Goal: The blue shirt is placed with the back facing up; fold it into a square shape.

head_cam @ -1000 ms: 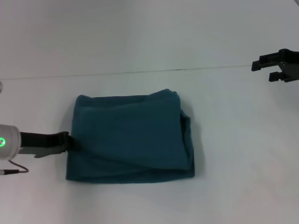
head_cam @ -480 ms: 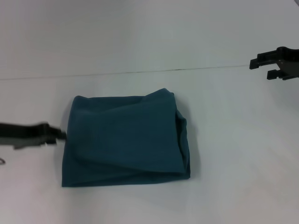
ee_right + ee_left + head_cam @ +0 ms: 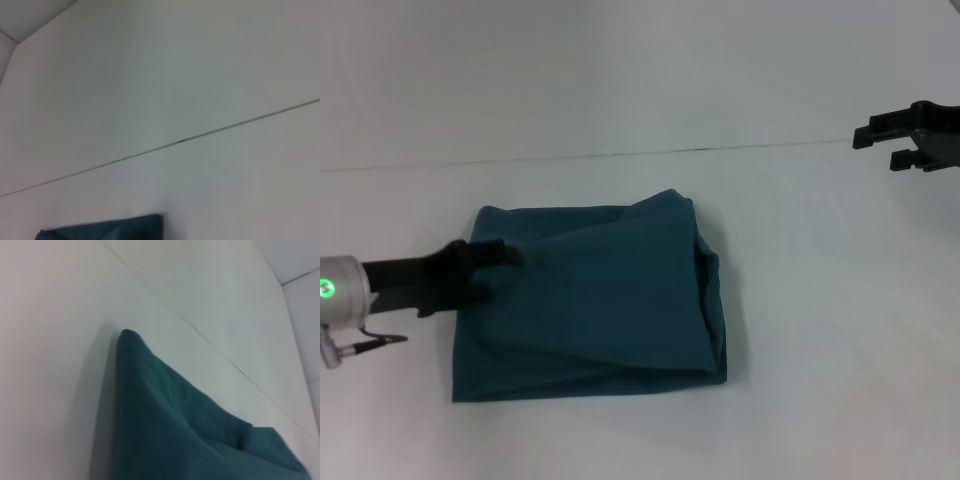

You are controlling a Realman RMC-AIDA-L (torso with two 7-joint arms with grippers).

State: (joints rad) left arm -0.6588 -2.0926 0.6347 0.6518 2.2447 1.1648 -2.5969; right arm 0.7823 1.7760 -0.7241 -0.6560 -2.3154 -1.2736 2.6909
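The blue shirt (image 3: 595, 300) lies folded into a rough rectangle in the middle of the white table, plain side up, with a loose layer running slantwise across it and folded edges stacked at its right side. My left gripper (image 3: 490, 272) comes in from the left and sits over the shirt's upper left edge, its dark fingers spread and holding nothing. The left wrist view shows the shirt's edge (image 3: 175, 430) close up. My right gripper (image 3: 880, 148) hangs open and empty far to the right, well away from the shirt. A corner of the shirt (image 3: 110, 231) shows in the right wrist view.
The white table (image 3: 820, 350) stretches all round the shirt. A thin dark seam (image 3: 620, 154) crosses it behind the shirt. A thin cable (image 3: 375, 342) hangs under my left wrist.
My left gripper let go of the shirt's left edge, drew back left, then came back right over the upper left part. The shirt shifted slightly left. The right arm stayed put.
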